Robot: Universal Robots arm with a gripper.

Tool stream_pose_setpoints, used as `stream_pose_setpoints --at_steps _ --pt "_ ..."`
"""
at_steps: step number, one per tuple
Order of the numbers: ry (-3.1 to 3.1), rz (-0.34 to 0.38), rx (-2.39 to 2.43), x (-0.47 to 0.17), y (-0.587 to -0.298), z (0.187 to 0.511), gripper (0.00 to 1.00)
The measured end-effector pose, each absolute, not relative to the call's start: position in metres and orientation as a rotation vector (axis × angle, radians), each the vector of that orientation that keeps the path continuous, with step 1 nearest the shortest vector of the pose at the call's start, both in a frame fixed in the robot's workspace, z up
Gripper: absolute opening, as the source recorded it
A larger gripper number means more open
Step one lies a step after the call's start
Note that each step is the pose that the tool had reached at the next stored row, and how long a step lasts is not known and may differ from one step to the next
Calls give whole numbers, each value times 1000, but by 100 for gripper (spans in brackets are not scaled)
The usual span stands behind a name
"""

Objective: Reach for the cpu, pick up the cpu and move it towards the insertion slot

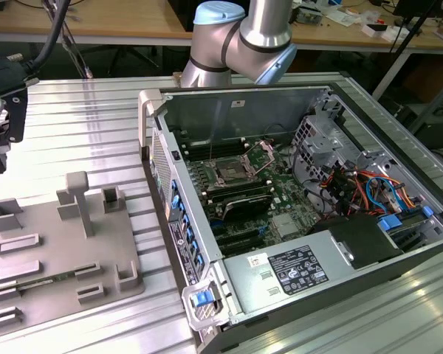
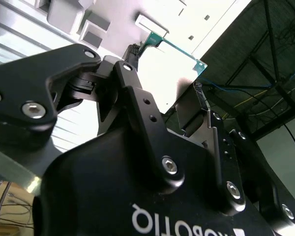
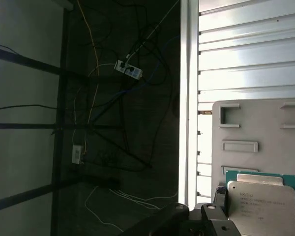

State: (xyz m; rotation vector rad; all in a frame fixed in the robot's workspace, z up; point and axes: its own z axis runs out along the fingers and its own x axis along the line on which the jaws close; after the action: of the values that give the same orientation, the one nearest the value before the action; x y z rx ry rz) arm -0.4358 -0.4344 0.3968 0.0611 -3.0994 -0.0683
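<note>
- cpu (image 3: 259, 209): flat square chip, silvery face, thin green rim; held off the surface in the gripper, over the grey fixture, as both wrist views show.
- gripper (image 2: 166, 73): black, jaws clamped on the cpu's opposite edges, one of its fingers (image 2: 132, 53) pressed against the chip's rim.
- grey fixture (image 1: 52, 243): plate with rectangular recesses and upright posts, lying at the table's corner on the exterior view's left; a green memory stick (image 1: 40, 282) rests in one recess.
- insertion slot (image 1: 229, 175): square socket with a metal frame, clamp plate raised, inside the computer case, well apart from the fixture.
- computer case (image 1: 236, 110): open, on its side, on the table's half towards the exterior view's right.
- table (image 1: 81, 125): ribbed metal top.
</note>
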Motion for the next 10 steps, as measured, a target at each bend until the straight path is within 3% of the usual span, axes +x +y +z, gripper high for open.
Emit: stream_pose_setpoints --at_steps 10 --pt "-3099 -68 61 -432 -434 397 55"
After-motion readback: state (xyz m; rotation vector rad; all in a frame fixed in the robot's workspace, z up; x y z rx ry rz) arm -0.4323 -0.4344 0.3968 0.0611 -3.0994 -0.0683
